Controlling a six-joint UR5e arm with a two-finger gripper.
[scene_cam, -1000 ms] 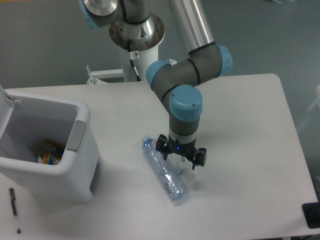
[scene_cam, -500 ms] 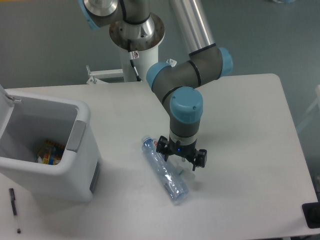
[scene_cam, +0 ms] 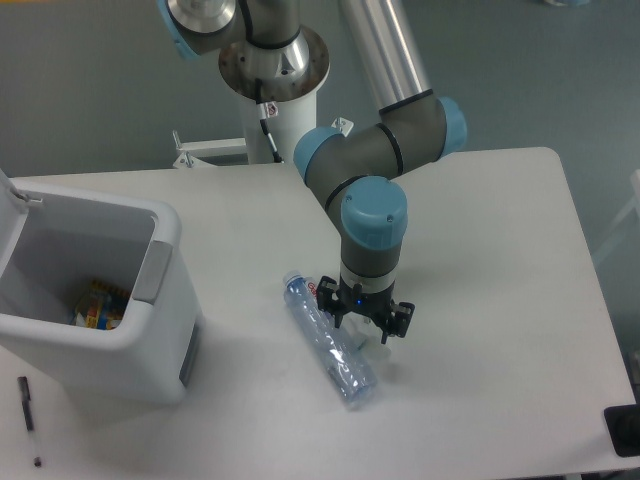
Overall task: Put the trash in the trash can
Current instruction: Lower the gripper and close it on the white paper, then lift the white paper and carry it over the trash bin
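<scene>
Camera view, frame centre: the claw [scene_cam: 362, 327] has sunk slightly lower over the last second, its fingers spread wide and holding nothing, closing on the clear plastic scrap beside the crushed plastic bottle [scene_cam: 330, 340] lying diagonally on the bench [scene_cam: 480, 250]. A grasp looks imminent. The trash can [scene_cam: 95, 300], lid open, stands at the left holding colourful packaging. No label writing is legible.

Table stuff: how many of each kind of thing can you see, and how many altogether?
Plastic bottle, lying on the table: 1
Trash can, lid open: 1
Colourful packet inside the trash can: 1
Black pen: 1
Clear plastic scrap beside the bottle: 1
Robot gripper above the scrap: 1
Total: 6
</scene>
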